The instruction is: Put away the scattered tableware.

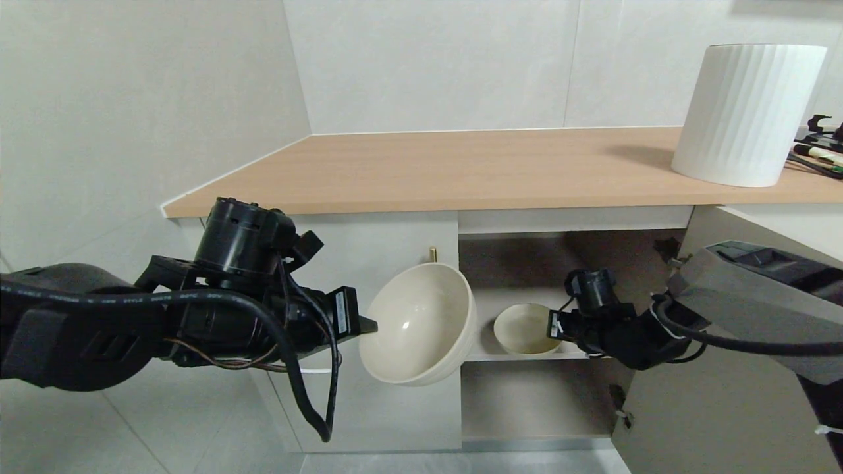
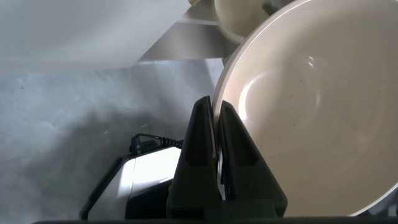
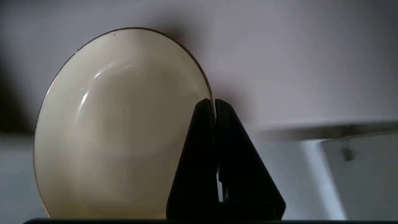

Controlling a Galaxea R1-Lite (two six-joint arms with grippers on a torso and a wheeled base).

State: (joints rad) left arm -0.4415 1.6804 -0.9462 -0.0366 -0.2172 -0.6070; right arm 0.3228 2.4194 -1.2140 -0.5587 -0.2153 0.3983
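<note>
Rim of large bowl (image 1: 421,322) clamped in left hand (image 1: 369,324), small bowl's (image 1: 523,328) in right hand (image 1: 555,326), at cabinet shelf (image 1: 477,353).

A home kitchen, by its wooden countertop (image 1: 461,164) over white cabinets (image 1: 395,421) (one open, shelved) and tiled walls (image 1: 428,66).

Cream large bowl (image 1: 421,322), cream small bowl (image 1: 523,328) with thin dark rim, black left end effector (image 1: 369,326), black right end effector (image 1: 554,327), light wood-grain worktop (image 1: 461,171), white ribbed canister (image 1: 747,112), pale grey cabinet door (image 1: 375,411).

Wooden counter (image 1: 461,164) carries a white ribbed canister (image 1: 747,112) and pens (image 1: 820,155).
</note>
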